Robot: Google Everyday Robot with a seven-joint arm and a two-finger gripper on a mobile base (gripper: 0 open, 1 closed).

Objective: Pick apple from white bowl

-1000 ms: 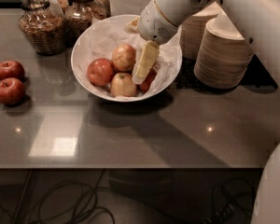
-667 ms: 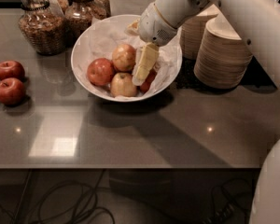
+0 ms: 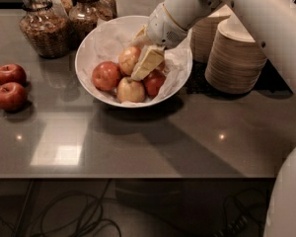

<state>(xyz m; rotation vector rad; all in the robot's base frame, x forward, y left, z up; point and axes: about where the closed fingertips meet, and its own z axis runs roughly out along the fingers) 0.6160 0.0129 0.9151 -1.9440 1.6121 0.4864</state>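
Grey glossy countertop (image 3: 138, 147) across the whole view, with dark floor and loose cables (image 3: 64, 216) below its front edge. Down inside the white bowl (image 3: 80, 63): cream-coloured gripper (image 3: 148, 63), angled down and to the left from a white arm (image 3: 246, 9) reaching in from the upper right. Lies over the middle of the fruit, touching or nearly touching a pale apple (image 3: 128, 58) at its upper left and a dark red apple (image 3: 154, 84) at its lower right. Open or closed: about half open, and closing.

Two more pieces of fruit in the same bowl, a red apple (image 3: 105, 76) on the left and a yellowish apple (image 3: 130, 91) at the front. All four resting on crumpled white paper (image 3: 108, 38). Bowl itself standing on the countertop towards the back, a little left of centre.

Just right of it, two tall stacks of beige paper bowls (image 3: 237, 58). Behind and to the left, two glass jars (image 3: 42, 28) with brown contents. Well apart at the far left edge, loose red apples (image 3: 10, 97) lying directly on the countertop.
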